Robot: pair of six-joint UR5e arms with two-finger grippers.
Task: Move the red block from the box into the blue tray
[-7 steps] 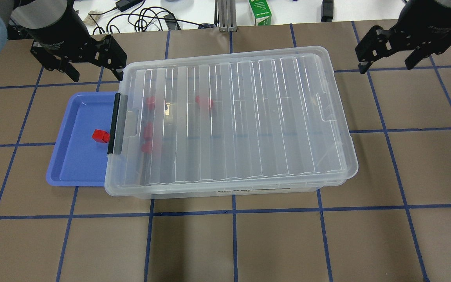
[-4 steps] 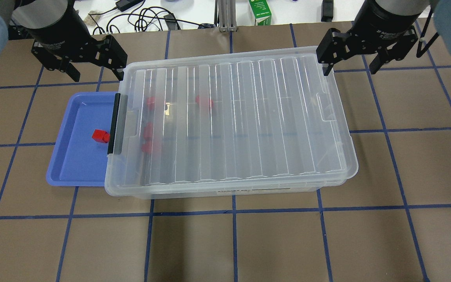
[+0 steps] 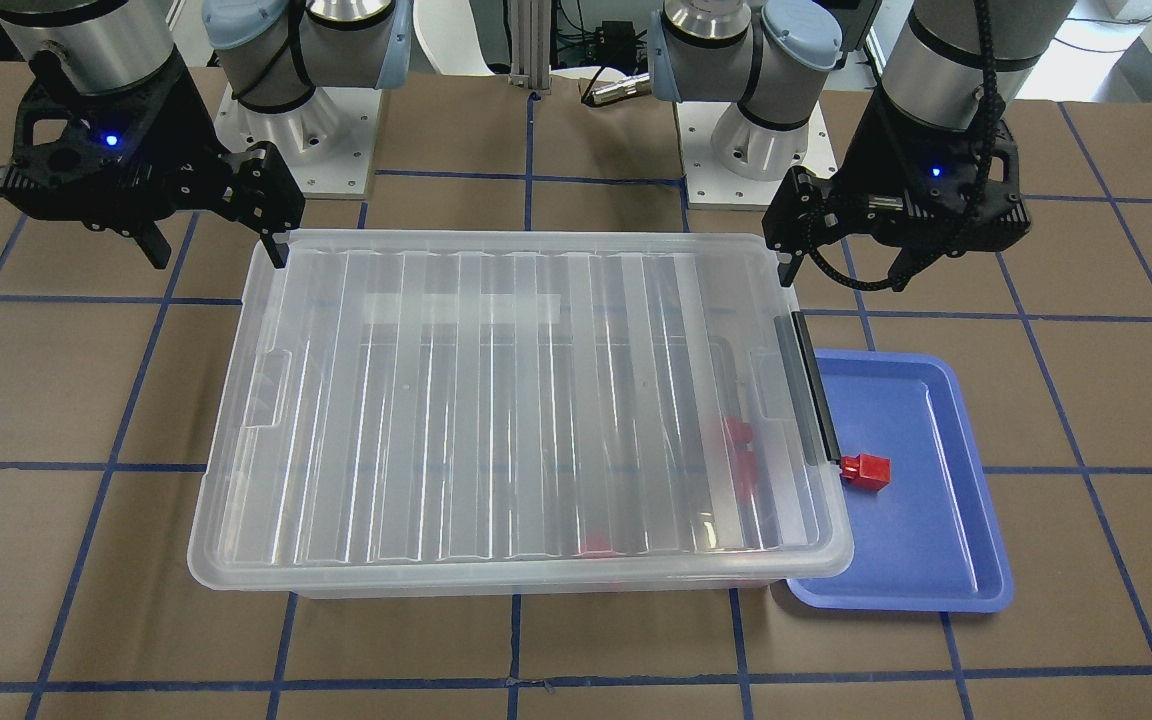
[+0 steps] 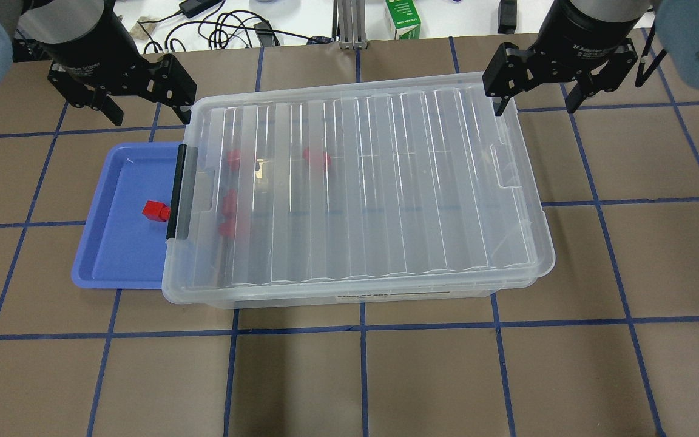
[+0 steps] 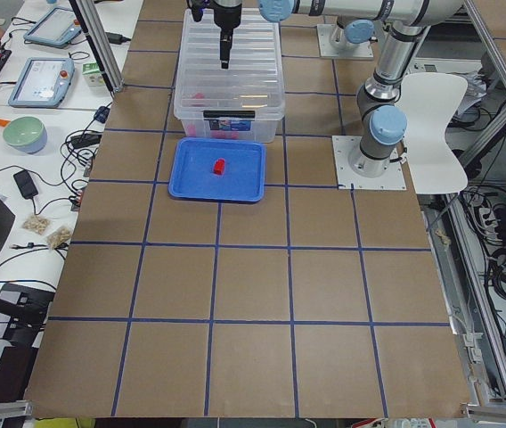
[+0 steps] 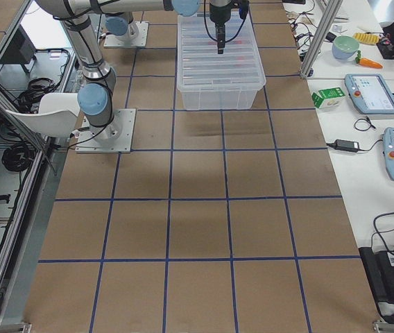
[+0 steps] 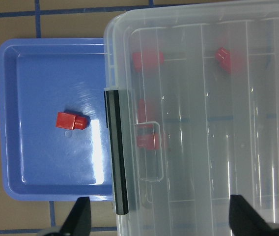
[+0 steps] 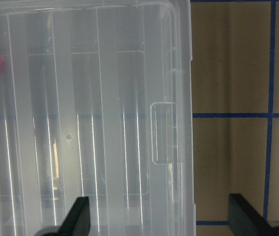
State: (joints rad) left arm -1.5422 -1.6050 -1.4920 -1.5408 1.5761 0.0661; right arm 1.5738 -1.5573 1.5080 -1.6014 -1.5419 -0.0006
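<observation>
Only our right claw has shifted, in over a far corner of the box, while the red block lies in the blue tray at the box's latch end, and right and left claw alike stand spread, empty.

Red block: small, bright red, narrower stub at one end. On its side on tray floor, stub toward box.

Blue tray: shallow, periwinkle, rounded corners, raised rim. Flat on desk, one long side under box rim, on side toward desk's left edge.

Box: large clear bin, ribbed lid on, black latch bar facing tray. Near desk's far edge, slightly askew. Four blurred red pieces inside, at tray end.
</observation>
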